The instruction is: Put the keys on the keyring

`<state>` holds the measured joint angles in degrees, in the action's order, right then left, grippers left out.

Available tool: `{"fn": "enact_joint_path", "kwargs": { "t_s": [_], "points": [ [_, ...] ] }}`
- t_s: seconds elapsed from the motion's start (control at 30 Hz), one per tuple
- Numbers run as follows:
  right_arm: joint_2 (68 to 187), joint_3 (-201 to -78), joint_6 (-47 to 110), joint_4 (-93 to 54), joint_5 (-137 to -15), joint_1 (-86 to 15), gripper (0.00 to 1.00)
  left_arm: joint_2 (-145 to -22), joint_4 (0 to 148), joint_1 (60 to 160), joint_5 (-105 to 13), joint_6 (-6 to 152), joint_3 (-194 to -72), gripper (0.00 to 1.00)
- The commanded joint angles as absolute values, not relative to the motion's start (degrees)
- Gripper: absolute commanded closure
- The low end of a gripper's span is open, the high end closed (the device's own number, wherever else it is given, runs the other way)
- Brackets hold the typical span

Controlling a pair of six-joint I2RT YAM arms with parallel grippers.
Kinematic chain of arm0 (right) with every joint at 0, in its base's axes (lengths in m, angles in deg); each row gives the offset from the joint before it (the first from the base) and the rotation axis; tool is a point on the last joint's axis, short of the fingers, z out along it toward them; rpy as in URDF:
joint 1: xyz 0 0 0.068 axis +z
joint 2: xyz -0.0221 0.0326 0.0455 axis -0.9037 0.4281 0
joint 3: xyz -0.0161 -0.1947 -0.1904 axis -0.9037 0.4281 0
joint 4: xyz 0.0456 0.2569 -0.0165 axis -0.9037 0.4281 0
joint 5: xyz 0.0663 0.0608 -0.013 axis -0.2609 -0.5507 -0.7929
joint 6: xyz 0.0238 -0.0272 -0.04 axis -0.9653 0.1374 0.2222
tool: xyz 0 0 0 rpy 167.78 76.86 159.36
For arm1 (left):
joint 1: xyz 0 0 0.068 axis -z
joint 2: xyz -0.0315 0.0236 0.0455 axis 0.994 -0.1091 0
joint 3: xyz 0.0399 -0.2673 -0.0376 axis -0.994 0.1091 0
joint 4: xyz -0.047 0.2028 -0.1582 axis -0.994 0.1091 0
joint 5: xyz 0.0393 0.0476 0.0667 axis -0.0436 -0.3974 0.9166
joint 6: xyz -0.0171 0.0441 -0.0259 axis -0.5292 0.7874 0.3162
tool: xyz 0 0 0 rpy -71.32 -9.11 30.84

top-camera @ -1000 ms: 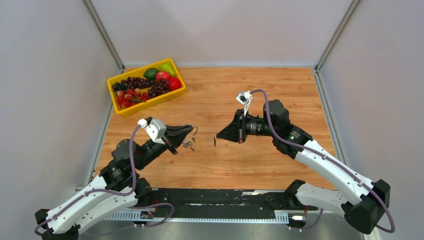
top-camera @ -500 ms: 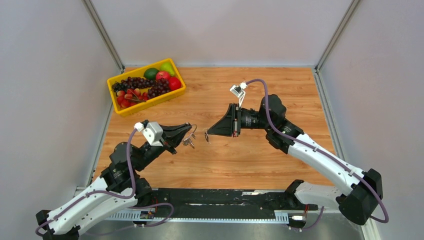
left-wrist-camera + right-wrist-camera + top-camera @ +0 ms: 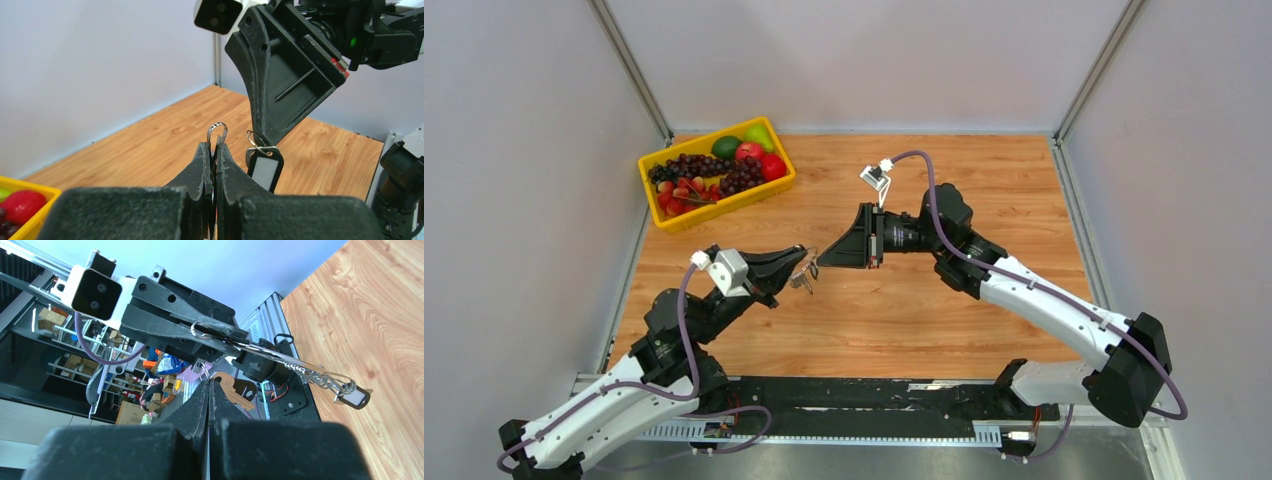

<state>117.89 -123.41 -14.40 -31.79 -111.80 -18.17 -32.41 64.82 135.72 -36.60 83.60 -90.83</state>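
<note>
My left gripper (image 3: 801, 259) is shut on the keyring (image 3: 805, 281), a thin silver wire ring with tiny silver keys dangling below it. In the left wrist view the ring's loop (image 3: 217, 124) sticks up out of the closed fingertips (image 3: 204, 155). My right gripper (image 3: 823, 262) points left, its tip almost touching the left one. It is shut on the small ring of the key (image 3: 264, 171), whose black head hangs just right of the keyring loop. In the right wrist view the keyring (image 3: 193, 329) sits on the left gripper, just above my shut fingertips (image 3: 200, 395).
A yellow tray (image 3: 729, 203) of grapes, apples and other fruit stands at the far left of the wooden table (image 3: 984, 190). Grey walls close in the left, back and right sides. Both grippers hang above the table's middle.
My right gripper has swung left with the key, closing the gap to the left gripper's tip. The left gripper has shifted only slightly, still holding the keyring.
</note>
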Motion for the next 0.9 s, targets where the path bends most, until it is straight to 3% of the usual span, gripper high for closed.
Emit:
{"fn": "enact_joint_path", "kwargs": {
  "t_s": [0.0,0.87],
  "points": [
    [118.5,-126.0,-17.0,-36.3,-110.3,-17.8,1.0,-31.4,60.1,135.6,-37.2,84.6,-90.9,1.0],
    [120.8,-126.9,-19.7,-38.0,-107.1,-16.8,1.0,-30.8,59.5,135.6,-38.6,84.6,-90.0,1.0]
  ]
}}
